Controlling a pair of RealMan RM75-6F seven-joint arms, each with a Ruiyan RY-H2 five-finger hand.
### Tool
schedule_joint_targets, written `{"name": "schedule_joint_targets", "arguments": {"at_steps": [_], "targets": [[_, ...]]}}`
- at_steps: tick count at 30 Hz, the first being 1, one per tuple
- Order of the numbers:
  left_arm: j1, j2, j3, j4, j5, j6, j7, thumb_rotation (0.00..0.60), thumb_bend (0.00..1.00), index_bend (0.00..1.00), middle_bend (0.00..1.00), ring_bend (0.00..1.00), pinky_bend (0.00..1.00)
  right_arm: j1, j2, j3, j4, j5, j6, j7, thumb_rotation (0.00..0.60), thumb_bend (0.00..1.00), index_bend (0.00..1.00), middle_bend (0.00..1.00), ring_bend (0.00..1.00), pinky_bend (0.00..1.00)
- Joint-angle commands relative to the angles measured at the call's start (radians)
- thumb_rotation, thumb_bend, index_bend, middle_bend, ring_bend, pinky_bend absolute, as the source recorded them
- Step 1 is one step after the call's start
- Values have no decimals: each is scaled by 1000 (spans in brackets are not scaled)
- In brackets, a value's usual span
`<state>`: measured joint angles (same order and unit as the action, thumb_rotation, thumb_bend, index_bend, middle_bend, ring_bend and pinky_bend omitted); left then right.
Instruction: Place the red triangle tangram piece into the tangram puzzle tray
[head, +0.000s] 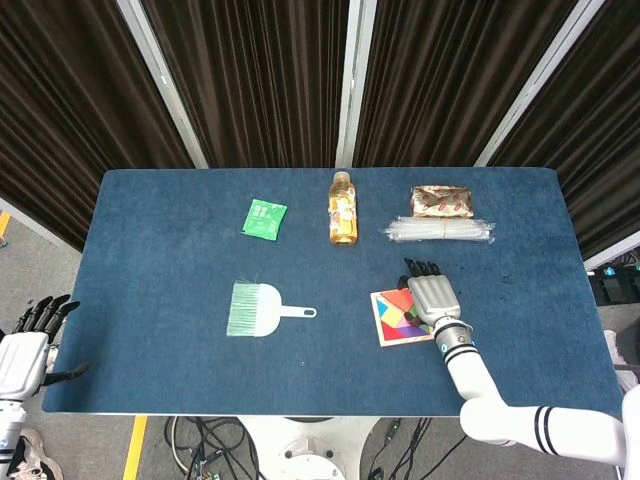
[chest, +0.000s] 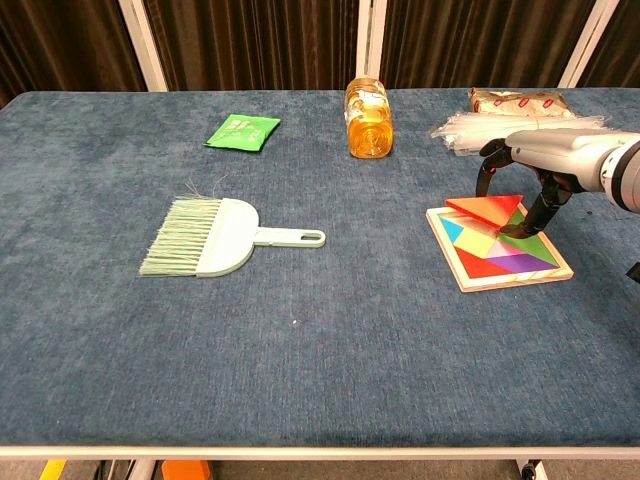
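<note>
Over the tray's (chest: 470, 270) far edge, the red triangle (chest: 486, 209) is held tilted in the right hand's (chest: 535, 165) fingertips; the left hand (head: 22, 352), fingers apart, is kept off-table.
</note>
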<state>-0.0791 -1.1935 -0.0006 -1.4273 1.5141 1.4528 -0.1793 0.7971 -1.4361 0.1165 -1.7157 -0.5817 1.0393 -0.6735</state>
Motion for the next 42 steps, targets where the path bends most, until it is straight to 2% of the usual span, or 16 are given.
{"name": "schedule_joint_targets", "arguments": {"at_steps": [1, 42], "targets": [[-1, 0, 0, 1, 1, -3, -1, 600, 0, 162, 92, 24, 118, 4, -4, -2, 2, 5, -1, -2, 600, 229, 522, 0, 0, 0], [5, -4, 0, 17, -2, -1, -19, 600, 0, 162, 92, 23, 117, 21, -24, -20, 8, 22, 8, 8, 600, 228, 516, 0, 0, 0]]}}
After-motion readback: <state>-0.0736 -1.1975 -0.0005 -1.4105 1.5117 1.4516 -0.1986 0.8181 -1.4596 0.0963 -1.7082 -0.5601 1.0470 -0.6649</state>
